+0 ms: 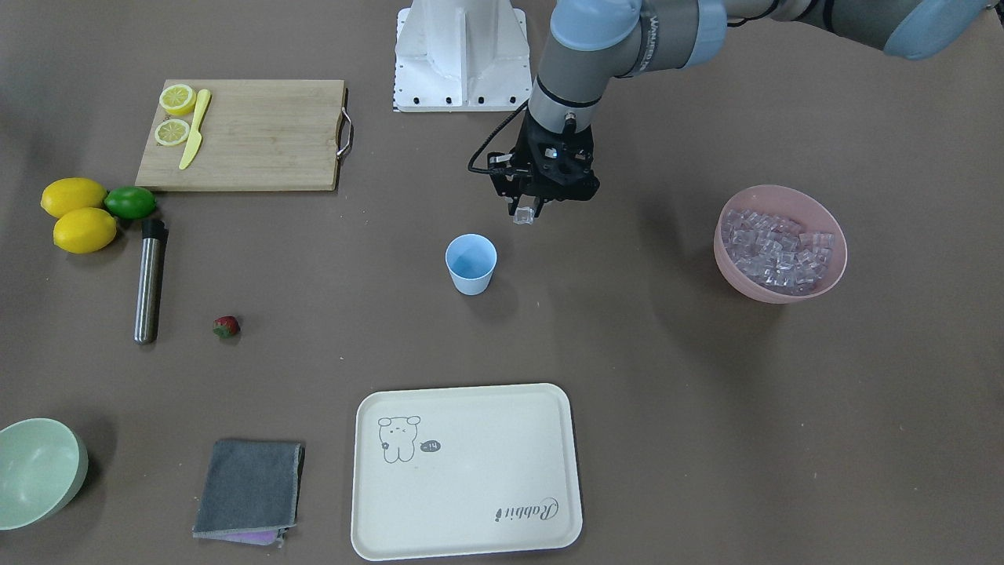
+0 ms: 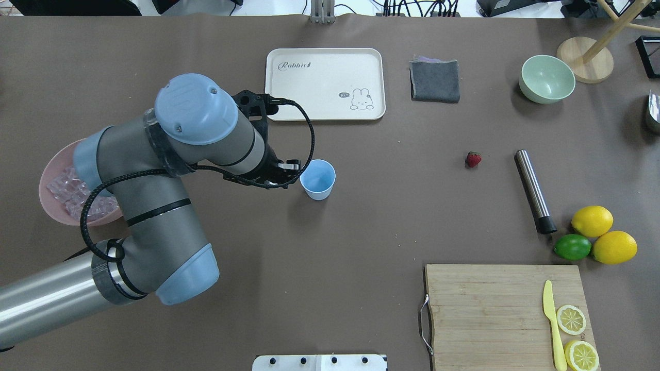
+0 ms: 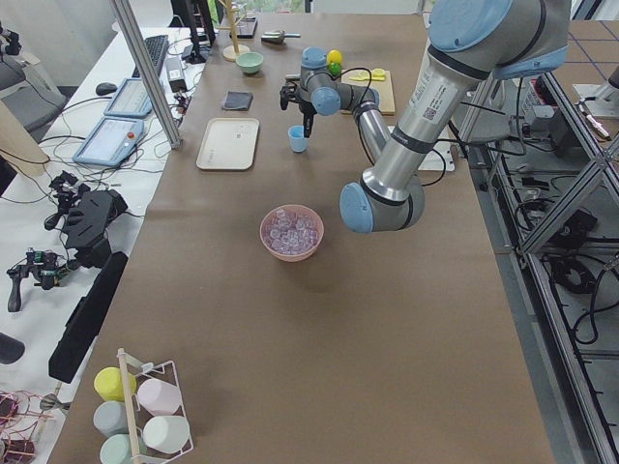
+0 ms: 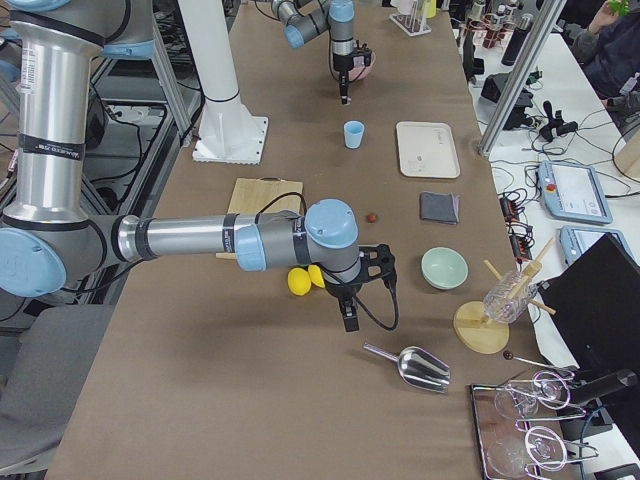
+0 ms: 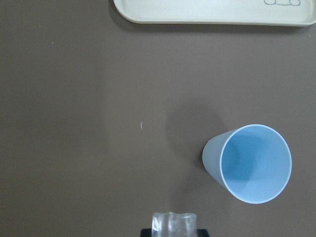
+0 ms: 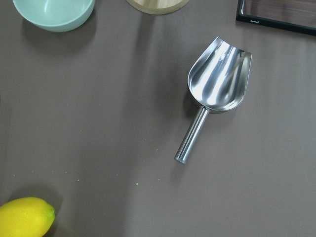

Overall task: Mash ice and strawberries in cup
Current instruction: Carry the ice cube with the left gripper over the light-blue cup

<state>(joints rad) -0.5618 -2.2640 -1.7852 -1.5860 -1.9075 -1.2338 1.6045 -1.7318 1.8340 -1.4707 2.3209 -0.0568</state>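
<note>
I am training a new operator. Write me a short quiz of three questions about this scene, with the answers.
1. True or false: the strawberry lies inside the cup.
2. What does the left pincer hold? A) an ice cube B) a lime C) a knife
3. Fill in: the spare ice lies in the ____ bowl.

Key: 1 false, it lies on the table. 2 A. 3 pink.

Two lemons [image 1: 73,196], one lime [image 1: 130,202], one strawberry [image 1: 226,326], one cup [image 1: 471,264], two bowls [image 1: 745,284], ice cubes [image 1: 776,251] perhaps dozens.
</note>
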